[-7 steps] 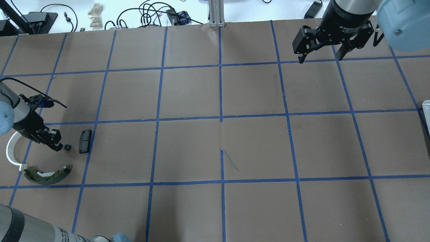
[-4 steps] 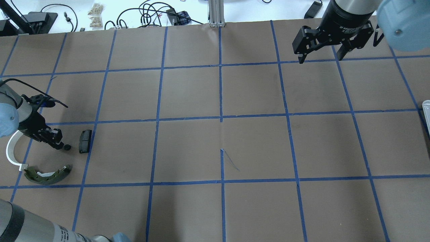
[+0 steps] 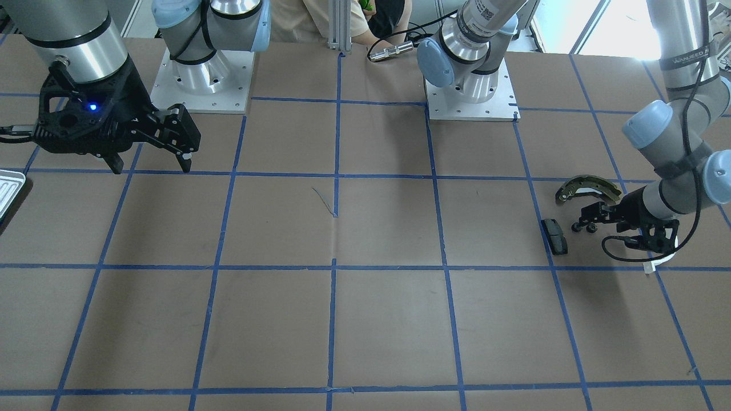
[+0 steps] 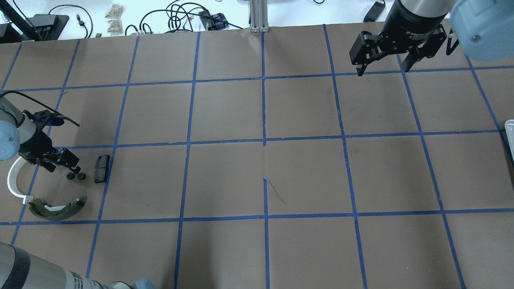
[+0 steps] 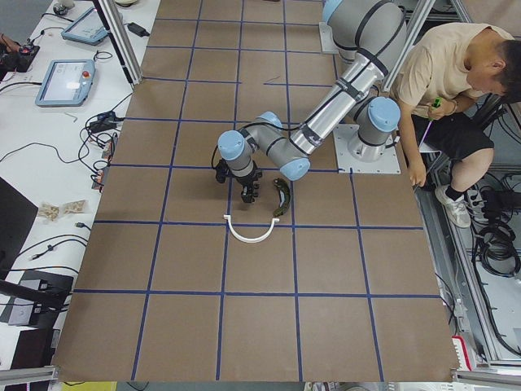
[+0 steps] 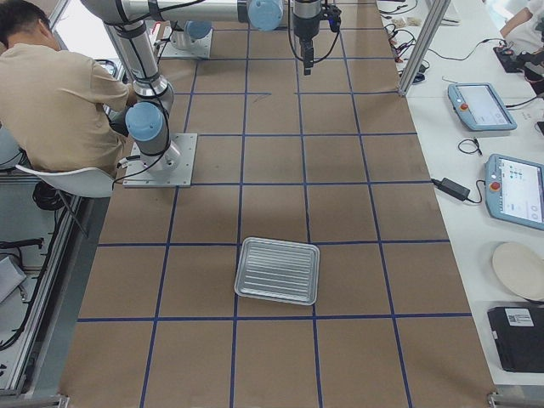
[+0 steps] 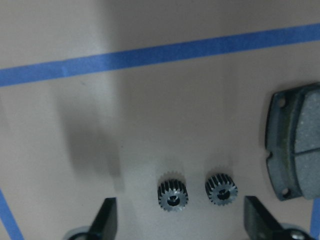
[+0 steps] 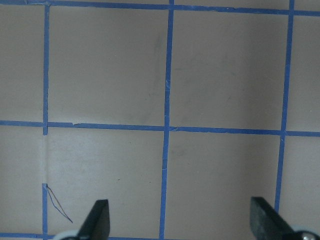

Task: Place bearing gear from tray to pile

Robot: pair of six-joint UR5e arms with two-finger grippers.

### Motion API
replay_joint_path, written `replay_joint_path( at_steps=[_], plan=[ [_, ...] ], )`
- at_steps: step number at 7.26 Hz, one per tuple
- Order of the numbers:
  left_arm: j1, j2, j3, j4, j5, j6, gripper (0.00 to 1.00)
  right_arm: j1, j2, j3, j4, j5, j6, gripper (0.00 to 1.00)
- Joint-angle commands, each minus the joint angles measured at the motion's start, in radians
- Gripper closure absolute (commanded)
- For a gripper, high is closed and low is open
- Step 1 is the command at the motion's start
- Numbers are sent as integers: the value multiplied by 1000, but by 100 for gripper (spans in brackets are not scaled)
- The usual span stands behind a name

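Note:
Two small black bearing gears (image 7: 172,194) (image 7: 221,189) lie side by side on the table, also in the overhead view (image 4: 70,176) (image 4: 81,176). My left gripper (image 7: 182,222) (image 4: 63,165) is open and empty just behind them, a finger on each side. The pile lies around them: a black pad (image 4: 102,168) (image 7: 295,145), a bronze shoe (image 4: 56,208) (image 3: 588,187) and a white arc (image 4: 13,180) (image 5: 251,235). The silvery tray (image 6: 277,270) (image 3: 8,191) stands far off on my right. My right gripper (image 4: 381,70) (image 8: 181,225) is open and empty, high above bare table.
Brown table paper with a blue tape grid. Cables and small items lie along the far table edge (image 4: 176,18). A seated person (image 5: 456,73) is behind the robot bases. Tablets and a plate sit on the side bench (image 6: 510,187).
My left gripper has opened. A second gear now lies free beside the first one. The right arm has not moved.

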Motion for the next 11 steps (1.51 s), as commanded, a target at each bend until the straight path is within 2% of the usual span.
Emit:
replay_joint_path(
  at_steps=[1, 3, 6, 7, 9, 11],
  plan=[
    [-23, 53, 92, -122, 0, -21, 0, 0, 0, 0, 0, 0, -1, 0],
    [-162, 136, 163, -210, -11, -128, 0, 0, 3, 0, 0, -3, -4, 0],
    [-404, 280, 168, -284, -54, -384, 0, 0, 3, 2, -1, -3, -5, 0],
    [-486, 314, 167, -291, -57, -404, 0, 0, 3, 0, -3, -3, -4, 0],
    [-583, 376, 168, -353, -95, -546, 0, -3, 6, 2, -4, -3, -4, 0],
    [-615, 420, 167, -403, -91, -567, 0, -3, 8, -3, -4, -3, -4, 0]
  ],
)
